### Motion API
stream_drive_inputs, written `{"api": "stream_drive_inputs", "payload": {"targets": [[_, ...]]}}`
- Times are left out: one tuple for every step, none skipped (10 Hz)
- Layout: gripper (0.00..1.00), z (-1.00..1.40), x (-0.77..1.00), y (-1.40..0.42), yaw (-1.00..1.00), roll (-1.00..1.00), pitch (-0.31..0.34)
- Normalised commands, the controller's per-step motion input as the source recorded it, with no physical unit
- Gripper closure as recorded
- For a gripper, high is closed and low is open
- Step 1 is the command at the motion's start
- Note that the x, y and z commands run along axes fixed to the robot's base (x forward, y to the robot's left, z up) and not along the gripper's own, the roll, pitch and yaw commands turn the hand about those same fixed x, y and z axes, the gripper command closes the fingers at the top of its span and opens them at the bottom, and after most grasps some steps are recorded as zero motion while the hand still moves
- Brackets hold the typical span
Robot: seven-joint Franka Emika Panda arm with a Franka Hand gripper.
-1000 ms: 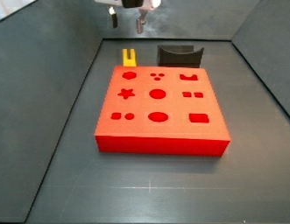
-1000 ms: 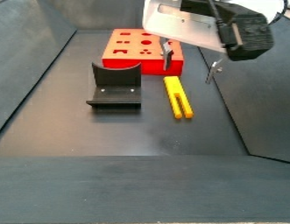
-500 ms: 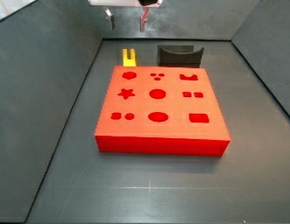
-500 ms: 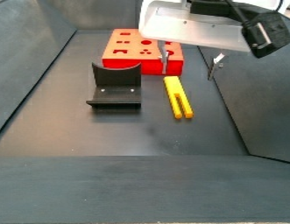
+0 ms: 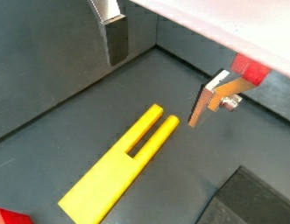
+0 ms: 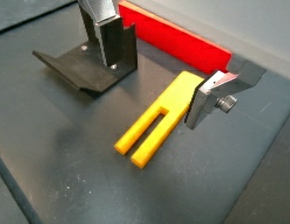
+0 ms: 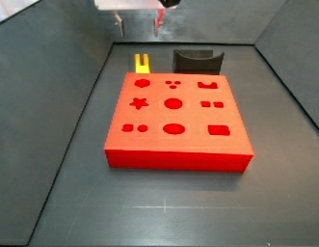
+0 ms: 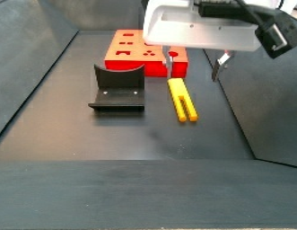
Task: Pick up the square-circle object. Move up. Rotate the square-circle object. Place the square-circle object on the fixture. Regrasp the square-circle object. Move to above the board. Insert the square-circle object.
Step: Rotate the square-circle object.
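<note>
In a side view the red board (image 7: 174, 116) with its shaped cut-outs lies nearest. Beyond its far edge, the square-circle object (image 7: 143, 63), a narrow yellow peg with a forked end, lies flat on the floor, left of the dark fixture (image 7: 198, 61). Above hangs the pincer (image 6: 159, 74), wide open and empty, seemingly lined up to straddle the peg.

Side views face each other across the board (image 7: 174, 118); wrist views look down past the gripper (image 5: 159, 74), apparently close, sharing the peg (image 6: 159, 131).
</note>
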Motion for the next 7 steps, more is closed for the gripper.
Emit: {"api": "stream_drive_inputs", "payload": {"targets": [[0.0,-1.0,0.02,0.0,-0.03,0.0,-0.027],[0.0,-1.0,0.02,0.0,-0.03,-0.01,-0.032],[0.0,-1.0,0.03,0.0,-0.02,-0.02,-0.032],[0.0,-1.0,0.04,0.0,-0.01,-0.03,-0.033],[0.0,-0.95,0.05,0.01,0.0,-0.04,-0.036],[0.0,-0.82,0.05,0.01,0.0,-0.05,-0.038],[0.0,-0.66,0.05,0.01,0.01,-0.06,-0.046]]}}
